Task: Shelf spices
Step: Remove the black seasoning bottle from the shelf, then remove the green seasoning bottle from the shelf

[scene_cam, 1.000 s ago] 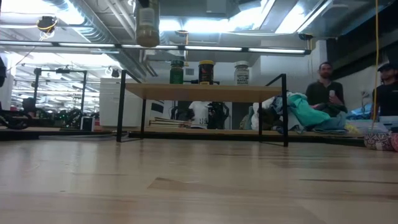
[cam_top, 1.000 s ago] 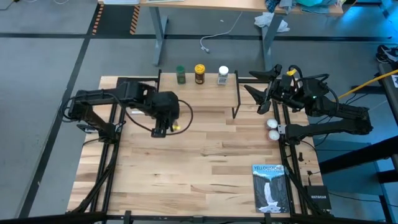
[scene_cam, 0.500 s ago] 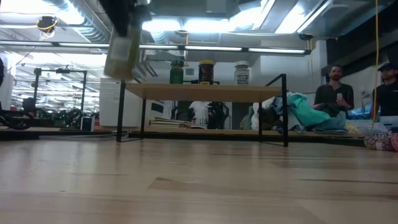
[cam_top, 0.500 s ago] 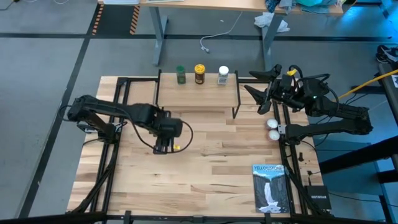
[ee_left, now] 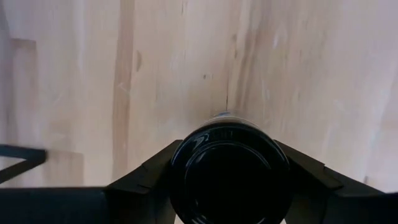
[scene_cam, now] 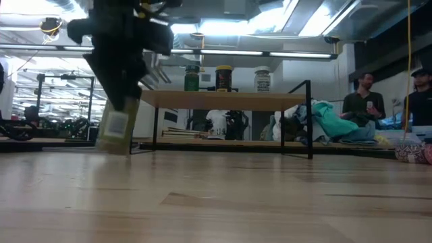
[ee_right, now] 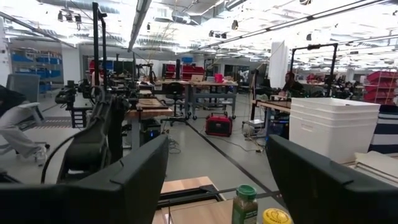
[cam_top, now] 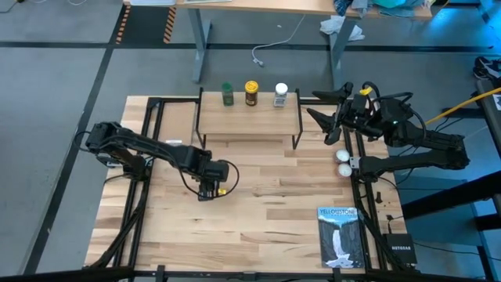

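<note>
Butcher-block desk (cam_top: 266, 204) carries the shelf (cam_top: 249, 117) at upper centre with three spice jars, while the left gripper (cam_top: 209, 188), jaws clamped on the dark-lidded jar (ee_left: 229, 174), holds it low at centre-left; right gripper (cam_top: 333, 117) waits open-jawed.

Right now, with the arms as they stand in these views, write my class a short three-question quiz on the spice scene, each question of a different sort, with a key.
1. True or false: the shelf holds four jars.
2. Multiple choice: what does the left gripper hold? A) the book B) the dark-lidded jar C) nothing
3. Short answer: where is the right gripper?

Key
1. False. Three stand on it: the green jar, the amber jar and the white-lidded jar.
2. B. Its fingers clamp the dark-lidded jar by the top; in the low view the jar hangs tilted, close above the table.
3. Beside the shelf's right end, open, holding nothing.
</note>
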`<move>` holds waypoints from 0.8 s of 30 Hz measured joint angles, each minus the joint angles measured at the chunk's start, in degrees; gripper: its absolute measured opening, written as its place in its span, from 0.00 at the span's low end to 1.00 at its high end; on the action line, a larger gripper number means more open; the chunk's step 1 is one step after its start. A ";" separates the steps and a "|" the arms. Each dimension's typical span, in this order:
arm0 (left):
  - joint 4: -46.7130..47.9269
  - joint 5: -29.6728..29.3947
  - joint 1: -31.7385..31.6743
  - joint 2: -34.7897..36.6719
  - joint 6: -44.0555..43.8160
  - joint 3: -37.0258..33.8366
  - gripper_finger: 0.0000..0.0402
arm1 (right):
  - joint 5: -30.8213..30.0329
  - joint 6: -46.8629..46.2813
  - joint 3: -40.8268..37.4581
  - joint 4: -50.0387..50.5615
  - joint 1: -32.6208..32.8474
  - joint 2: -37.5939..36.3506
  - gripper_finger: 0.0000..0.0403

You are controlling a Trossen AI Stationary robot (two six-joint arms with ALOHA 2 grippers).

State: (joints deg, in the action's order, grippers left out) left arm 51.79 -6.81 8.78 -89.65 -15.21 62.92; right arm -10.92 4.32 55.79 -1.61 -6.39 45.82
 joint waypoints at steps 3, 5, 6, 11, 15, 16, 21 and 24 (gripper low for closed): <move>-2.23 -0.89 0.02 0.14 -0.79 -1.58 0.49 | 0.00 -0.02 0.00 0.22 0.00 0.28 0.69; -2.70 -1.71 0.02 0.20 -1.08 -2.16 0.49 | 0.00 -0.02 0.00 -0.15 0.00 0.60 0.69; -2.84 -2.33 0.02 0.28 -1.21 -2.40 0.49 | 0.00 -0.02 0.02 -0.38 0.00 0.82 0.69; -5.04 -3.30 0.00 0.46 -1.47 -3.16 0.49 | 0.00 -0.02 0.02 -0.67 0.00 1.66 0.69; -5.30 -6.07 0.02 0.52 -1.55 -3.26 0.50 | 0.00 0.00 0.02 -0.50 0.00 1.99 0.69; -5.22 -6.85 0.02 0.52 -1.66 -3.28 0.51 | 0.00 -0.01 0.02 -0.74 0.00 2.06 0.69; -5.34 -7.91 -0.03 0.95 -2.05 -3.39 0.61 | 0.00 0.00 0.02 -0.67 0.00 2.08 0.69; -5.67 -7.91 0.00 1.36 -2.05 -3.39 0.65 | 0.00 0.00 0.02 -0.65 0.00 2.08 0.69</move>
State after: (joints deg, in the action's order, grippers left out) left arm 46.12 -14.72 8.78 -88.29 -17.26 59.53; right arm -10.92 4.32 55.81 -2.26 -6.39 47.90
